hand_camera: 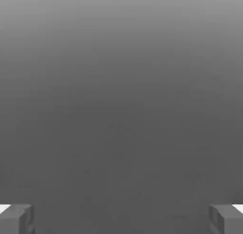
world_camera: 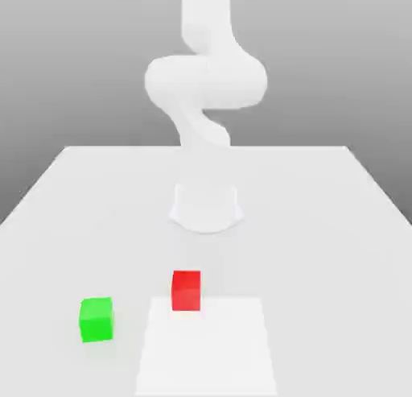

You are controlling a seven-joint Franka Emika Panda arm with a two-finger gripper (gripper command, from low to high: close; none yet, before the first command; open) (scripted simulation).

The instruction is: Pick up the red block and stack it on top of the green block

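The red block (world_camera: 186, 291) sits on the white table (world_camera: 322, 226) in front of the arm's base (world_camera: 206, 206). The green block (world_camera: 96, 320) rests on the same table, nearer the front and toward the exterior view's left of the red one, with a gap between them. In the hand view my gripper (hand_camera: 121, 219) is open: its two grey fingertips (hand_camera: 16, 219) stand far apart at the frame's corners with nothing between them, against a plain grey background. Neither block is touched.
The white arm (world_camera: 205, 81) rises from its base at the table's middle and curls overhead. A paler rectangular patch (world_camera: 208, 347) lies at the table's front, just beside the red block.
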